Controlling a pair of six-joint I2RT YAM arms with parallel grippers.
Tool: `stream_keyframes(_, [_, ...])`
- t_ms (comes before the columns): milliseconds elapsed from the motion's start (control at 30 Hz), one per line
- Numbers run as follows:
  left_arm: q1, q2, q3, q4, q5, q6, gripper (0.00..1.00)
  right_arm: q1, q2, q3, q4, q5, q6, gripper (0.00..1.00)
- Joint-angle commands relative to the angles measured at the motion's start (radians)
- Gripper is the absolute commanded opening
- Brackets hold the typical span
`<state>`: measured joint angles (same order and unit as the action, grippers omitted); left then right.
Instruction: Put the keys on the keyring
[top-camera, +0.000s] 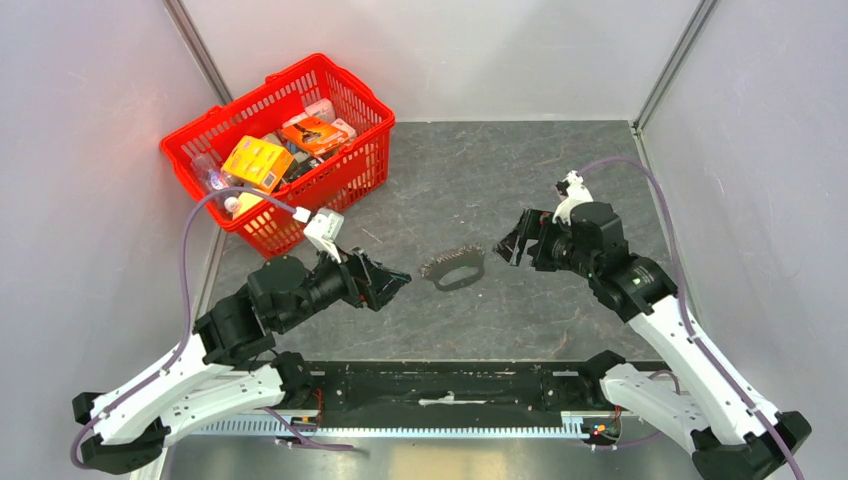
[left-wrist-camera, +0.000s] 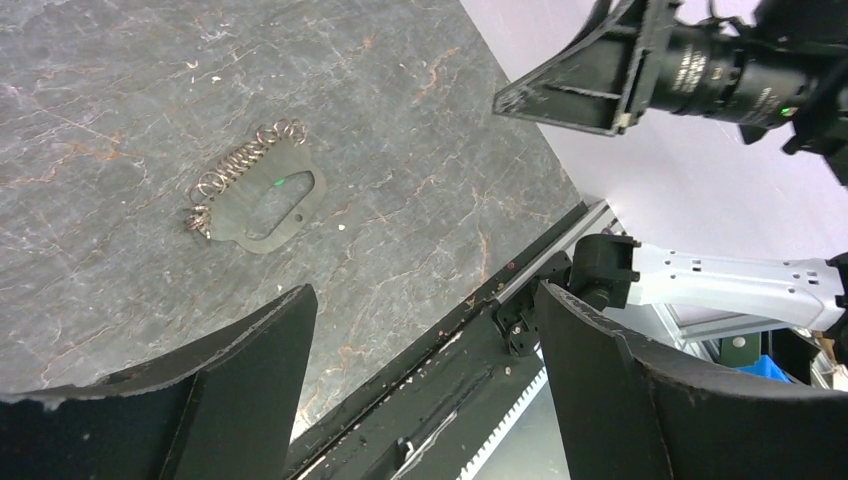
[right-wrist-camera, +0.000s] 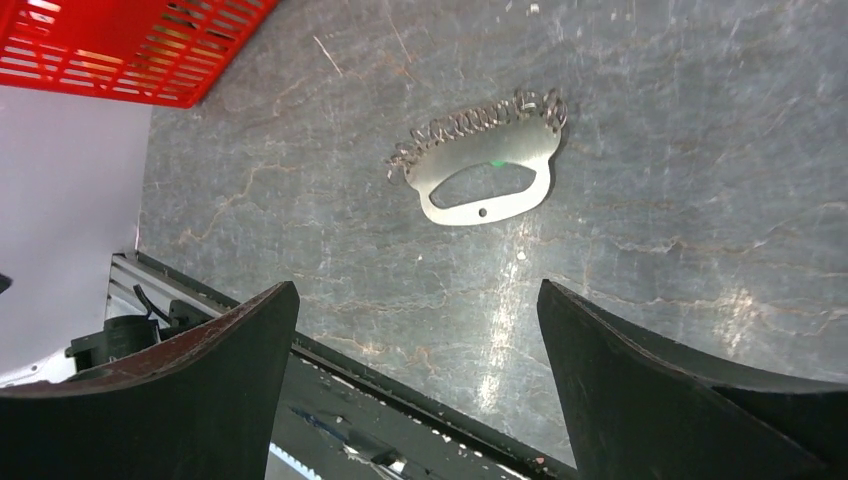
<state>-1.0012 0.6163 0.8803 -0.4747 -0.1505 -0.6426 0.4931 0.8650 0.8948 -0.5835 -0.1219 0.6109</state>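
1. nearest first: the left gripper (left-wrist-camera: 425, 300) has its fingers spread wide with nothing between them. the right gripper (right-wrist-camera: 415, 290) is likewise apart and empty.

2. ahead of both grippers, about midway between them, the keyring (right-wrist-camera: 470, 150) lies flat on the table (top-camera: 560, 170) and touches neither gripper. a row of small rings (right-wrist-camera: 480, 120) runs along the edge farthest from the right gripper.

3. the key (right-wrist-camera: 497, 163) shows only as a tiny green spot on the keyring, just beside its cutout. i cannot tell whether it is threaded on or merely resting there.

4. hazards, in my judgement:
- the keyring is thin and lies flush on a hard surface. a fingertip coming down at an angle would likely push it along rather than lift it.
- the key is far smaller than either gripper, so a slightly offset pinch could miss it or flick it away.
- both grippers face the same spot, so closing in together risks finger contact.

5. farthest out, beyond the left gripper, the red basket (top-camera: 330, 75) stands well apart from the keyring.
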Motion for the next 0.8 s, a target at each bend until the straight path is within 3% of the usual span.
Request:
stream_keyframes(0, [0.0, -0.02, 0.052, -0.024, -0.033, 0.029, 0.87, -0.004, -0.029, 0.114, -0.096, 0.04, -0.096, 0.97])
stream_keyframes(233, [0.0, -0.032, 0.086, -0.068, -0.039, 0.074, 0.87, -0.004, -0.023, 0.207, -0.194, 0.054, -0.13, 0.97])
stream_keyframes(767, [0.0, 0.005, 0.148, -0.098, -0.031, 0.129, 0.88, -0.004, -0.034, 0.285, -0.224, 0.077, -0.151, 0.97])
